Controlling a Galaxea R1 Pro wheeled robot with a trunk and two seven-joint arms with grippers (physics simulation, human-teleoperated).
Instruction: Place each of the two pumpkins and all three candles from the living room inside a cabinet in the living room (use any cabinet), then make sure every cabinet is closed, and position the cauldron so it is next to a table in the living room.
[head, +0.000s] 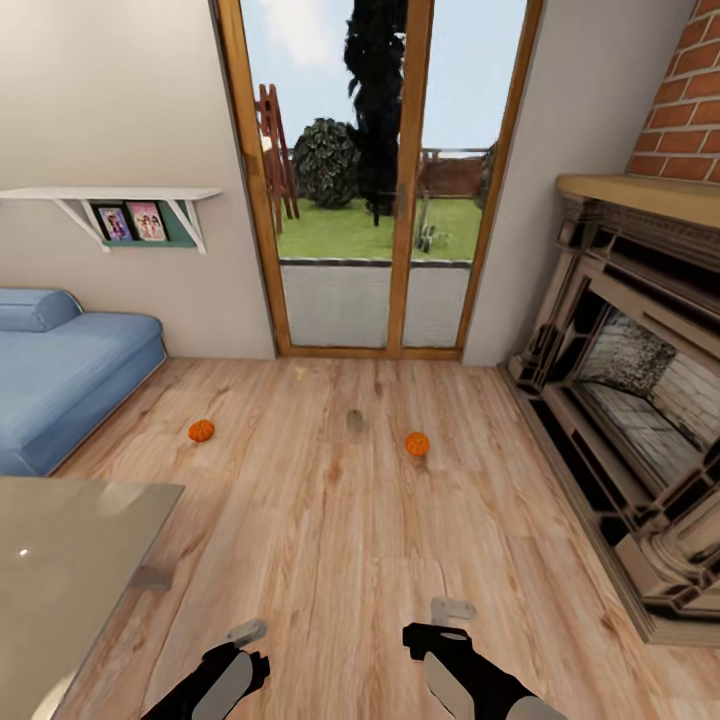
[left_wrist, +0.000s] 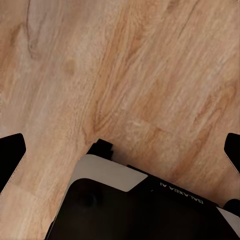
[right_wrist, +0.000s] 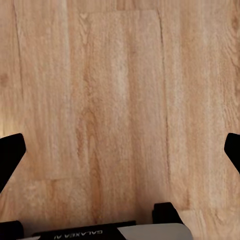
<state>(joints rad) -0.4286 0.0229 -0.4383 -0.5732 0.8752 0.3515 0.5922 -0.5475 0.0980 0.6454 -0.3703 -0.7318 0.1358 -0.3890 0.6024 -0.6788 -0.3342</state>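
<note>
Wrist views: my left gripper (left_wrist: 120, 150) and right gripper (right_wrist: 120, 150) spread wide, empty, over grained wooden floor (head: 330, 540). Ribbed orange pumpkins (head: 201, 430) (head: 417, 443) flank a stubby candle (head: 354, 420) at 12 o'clock; glossy table (head: 70, 570) at 9.

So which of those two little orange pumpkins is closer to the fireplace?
The pumpkin right of the candle; the other pumpkin lies over by the blue sofa.

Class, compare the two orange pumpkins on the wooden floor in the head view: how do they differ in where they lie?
The left pumpkin lies nearer the blue sofa; the right pumpkin lies nearer the fireplace. The right pumpkin sits close beside the grey-tan candle; the left pumpkin lies farther from it. Both are small, round, orange and rest on the wooden floor.
</note>
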